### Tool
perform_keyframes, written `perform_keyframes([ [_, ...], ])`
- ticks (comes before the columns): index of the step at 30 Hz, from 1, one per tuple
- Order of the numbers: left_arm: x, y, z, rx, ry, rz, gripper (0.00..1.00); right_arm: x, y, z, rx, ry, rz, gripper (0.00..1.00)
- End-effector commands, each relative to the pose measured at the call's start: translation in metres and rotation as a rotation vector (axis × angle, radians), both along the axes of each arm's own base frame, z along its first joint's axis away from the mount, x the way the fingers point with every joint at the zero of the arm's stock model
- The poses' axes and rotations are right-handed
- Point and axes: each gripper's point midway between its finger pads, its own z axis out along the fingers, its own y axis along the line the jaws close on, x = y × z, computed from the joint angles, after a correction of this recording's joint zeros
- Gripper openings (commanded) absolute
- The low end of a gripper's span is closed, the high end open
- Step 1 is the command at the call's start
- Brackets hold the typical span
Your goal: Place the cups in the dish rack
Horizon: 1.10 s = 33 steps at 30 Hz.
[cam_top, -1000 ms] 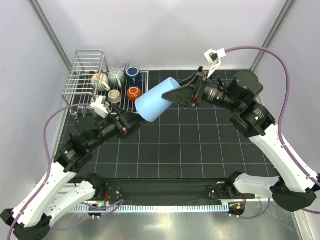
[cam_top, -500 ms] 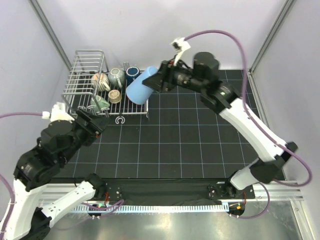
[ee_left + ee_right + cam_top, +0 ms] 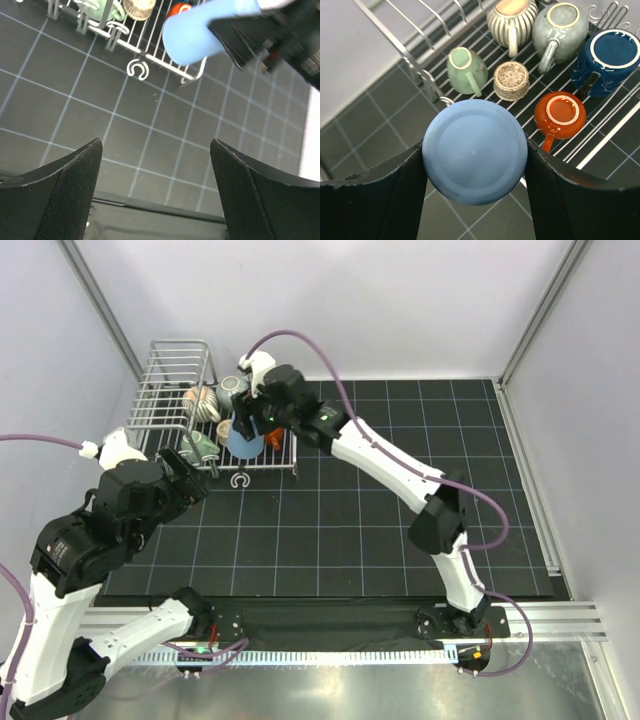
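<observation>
One black gridded counter (image 3: 400, 510) carries everything. Both arms reach to its far-left corner.

Right arm stretched long across the mat to the silver wire dish rack (image 3: 172, 380). Left arm folded back at the left edge, short of the rack.

Rack: tall railed basket at the left end, flat slatted part to the right. All cups on the slatted part; none seen in the basket.

Right end effector (image 3: 475, 150): fingers (image 3: 400, 195) pressed against opposite sides of the light blue plastic tumbler (image 3: 475, 150), pinching it. Tumbler's round base faces the wrist camera. It sits over the near edge of the slatted part, just beside the orange cup. Cannot tell whether its far end touches the slats.

Left end effector (image 3: 155, 145): fingers spread wide, nothing between them, only bare mat below. It is near the rack's front corner and apart from it.

Cups on the slats, from the right wrist view:
- dark blue glazed mug (image 3: 607, 55), far right, base ring up
- grey-green glazed mug (image 3: 560, 25), back row, handle toward the camera
- ribbed cream mug (image 3: 512, 17), back row, to the left of the grey one
- orange-brown glazed cup (image 3: 560, 114), front right, handle pointing near
- pale green mug (image 3: 465, 67), nearest the basket
- small speckled tan cup (image 3: 511, 80), between the green and orange ones
</observation>
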Motion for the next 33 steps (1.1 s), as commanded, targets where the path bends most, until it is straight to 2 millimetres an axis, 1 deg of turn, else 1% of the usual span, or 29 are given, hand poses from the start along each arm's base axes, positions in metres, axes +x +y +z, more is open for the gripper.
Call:
perform_keyframes([
  [1, -0.006, 0.004, -0.006, 0.067, 0.015, -0.048, 0.85, 0.024, 0.003, 0.03, 0.008, -0.155, -0.083, 0.04],
  [2, -0.006, 0.006, -0.002, 0.076, 0.004, -0.051, 0.86, 0.027, 0.005, 0.026, 0.001, -0.162, -0.088, 0.04],
  [4, -0.007, 0.012, 0.0, 0.122, 0.002, -0.052, 0.86, 0.036, 0.011, 0.008, -0.028, -0.172, -0.097, 0.04],
  [5, -0.007, 0.014, 0.006, 0.129, -0.013, -0.054, 0.86, 0.038, 0.014, 0.0, -0.04, -0.172, -0.097, 0.04],
  [7, -0.006, 0.016, 0.011, 0.155, -0.026, -0.064, 0.86, 0.043, 0.018, -0.01, -0.061, -0.189, -0.098, 0.04],
  [8, -0.006, 0.016, 0.013, 0.159, -0.03, -0.071, 0.86, 0.046, 0.022, -0.02, -0.081, -0.195, -0.09, 0.04],
  [9, -0.007, 0.016, 0.013, 0.167, -0.03, -0.079, 0.86, 0.047, 0.024, -0.024, -0.089, -0.203, -0.083, 0.04],
  [10, -0.007, 0.016, 0.013, 0.176, -0.031, -0.086, 0.86, 0.048, 0.028, -0.024, -0.09, -0.222, -0.076, 0.04],
  [11, -0.007, 0.017, 0.012, 0.186, -0.026, -0.089, 0.86, 0.05, 0.033, -0.034, -0.102, -0.22, -0.073, 0.04],
  [12, -0.007, 0.017, 0.009, 0.196, -0.019, -0.089, 0.86, 0.053, 0.035, -0.038, -0.108, -0.221, -0.073, 0.04],
  [13, -0.007, 0.018, 0.007, 0.203, -0.015, -0.09, 0.86, 0.054, 0.038, -0.033, -0.099, -0.233, -0.077, 0.04],
  [14, -0.005, 0.017, 0.006, 0.212, -0.012, -0.093, 0.87, 0.057, 0.038, -0.035, -0.099, -0.235, -0.083, 0.04],
  [22, 0.006, 0.012, 0.007, 0.275, -0.009, -0.122, 0.88, 0.059, 0.048, -0.065, -0.106, -0.191, -0.073, 0.04],
  [29, 0.012, 0.011, 0.006, 0.313, -0.004, -0.134, 0.91, 0.062, 0.045, -0.081, -0.144, -0.191, -0.076, 0.04],
  [31, 0.013, 0.01, 0.006, 0.322, -0.002, -0.137, 0.91, 0.063, 0.045, -0.09, -0.158, -0.182, -0.074, 0.04],
  [33, 0.014, 0.009, 0.006, 0.325, -0.001, -0.143, 0.91, 0.062, 0.046, -0.095, -0.16, -0.171, -0.069, 0.04],
])
